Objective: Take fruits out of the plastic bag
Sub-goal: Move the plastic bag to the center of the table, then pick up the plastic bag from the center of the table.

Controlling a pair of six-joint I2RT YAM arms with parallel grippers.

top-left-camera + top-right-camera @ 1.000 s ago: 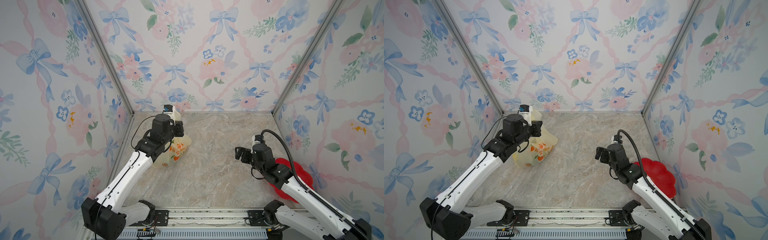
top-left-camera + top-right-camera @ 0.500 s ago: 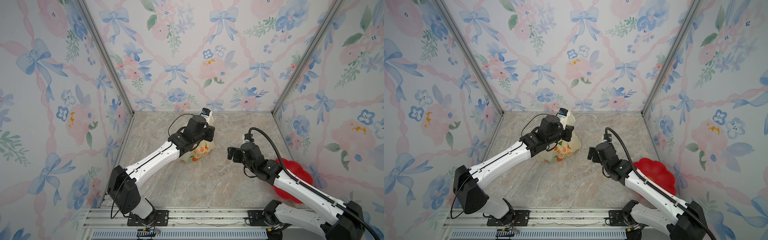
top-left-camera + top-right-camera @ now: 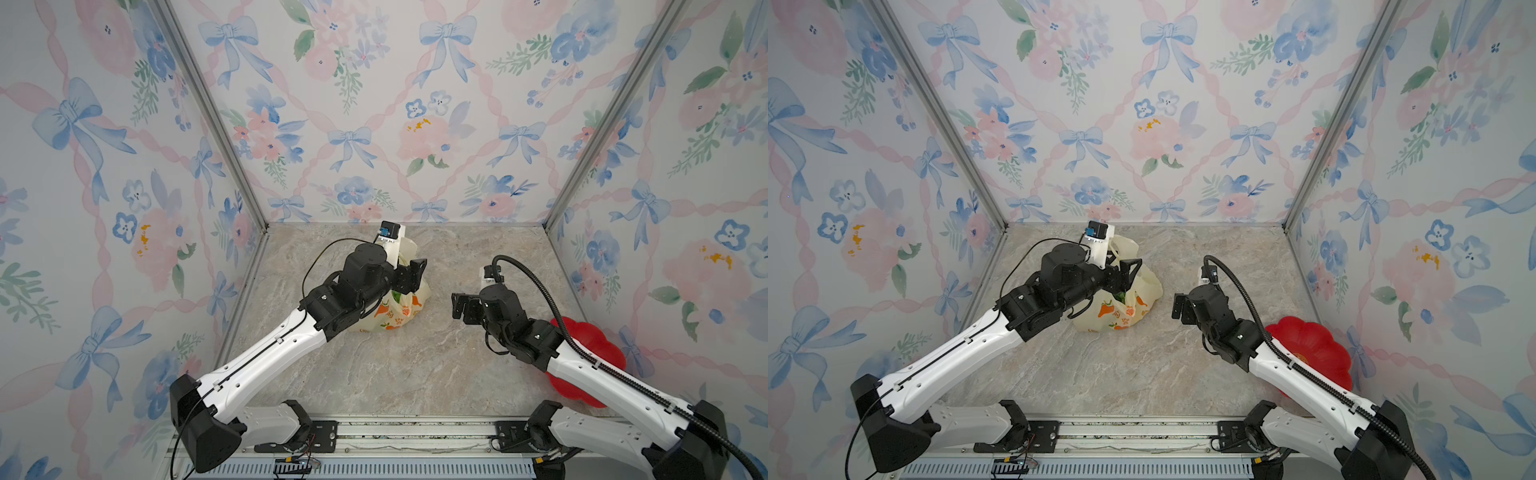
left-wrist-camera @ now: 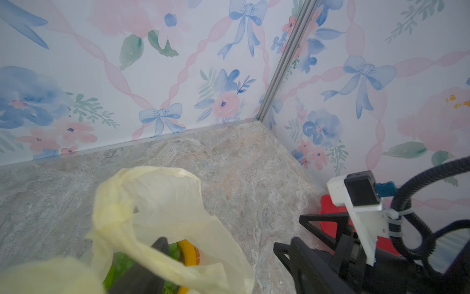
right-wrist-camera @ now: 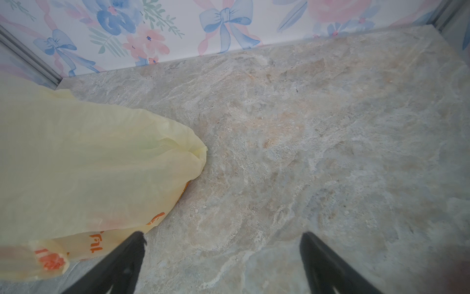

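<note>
The pale yellow plastic bag [image 3: 399,316] [image 3: 1121,311] stands mid-table with printed fruit pictures on its side. My left gripper [image 3: 409,276] [image 4: 223,259] is open at the bag's mouth. One of its fingers [image 4: 142,269] reaches inside under a loose handle, and the other stays outside. Fruits show in the opening: green grapes [image 4: 122,262] and a yellow banana [image 4: 188,250]. My right gripper [image 3: 460,306] [image 5: 223,238] hangs open just right of the bag [image 5: 89,165], over bare table and holding nothing.
A red flower-shaped plate [image 3: 594,345] [image 3: 1316,345] lies at the right wall, partly under my right arm. Flowered walls enclose the marble table [image 3: 395,374] on three sides. The rail with the arm bases runs along the front edge.
My left gripper carried the bag from the left wall to the middle of the table, then opened, so the handle now lies loose. My right gripper moved left toward the bag.
</note>
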